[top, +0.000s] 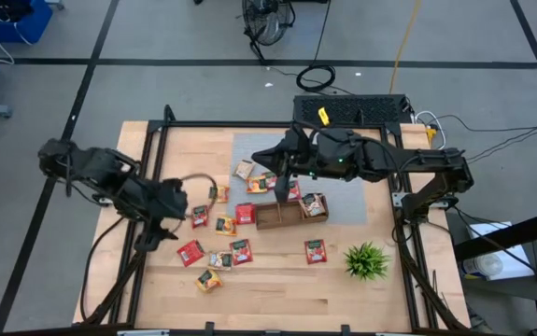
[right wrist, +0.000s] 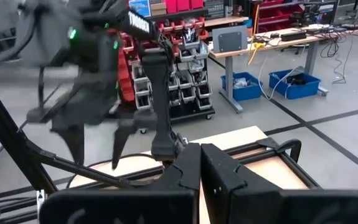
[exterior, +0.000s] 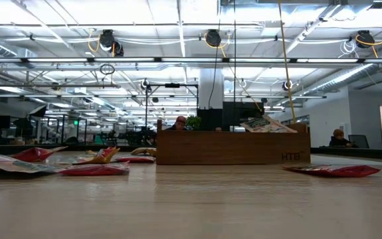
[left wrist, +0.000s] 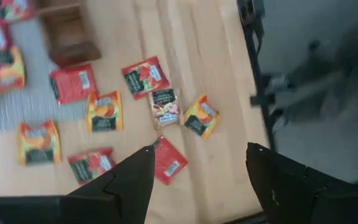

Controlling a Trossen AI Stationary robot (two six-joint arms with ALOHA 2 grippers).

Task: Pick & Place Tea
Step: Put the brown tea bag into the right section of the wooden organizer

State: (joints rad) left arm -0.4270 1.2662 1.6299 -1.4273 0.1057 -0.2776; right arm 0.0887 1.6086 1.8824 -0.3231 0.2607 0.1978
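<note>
Tea sachets (top: 190, 252) lie scattered on the table (top: 277, 289) beside the wooden tray (top: 282, 217). The left gripper (left wrist: 197, 171) hovers above them, fingers apart and empty. The right gripper (right wrist: 200, 163) is closed, holding nothing, above the tray.

"HTB" on the wooden tray (exterior: 233, 147); sachet labels illegible.

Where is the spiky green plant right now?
In the high view, the spiky green plant sits near the table's front right corner, just right of a lone red tea sachet and in front of the wooden tray.
</note>
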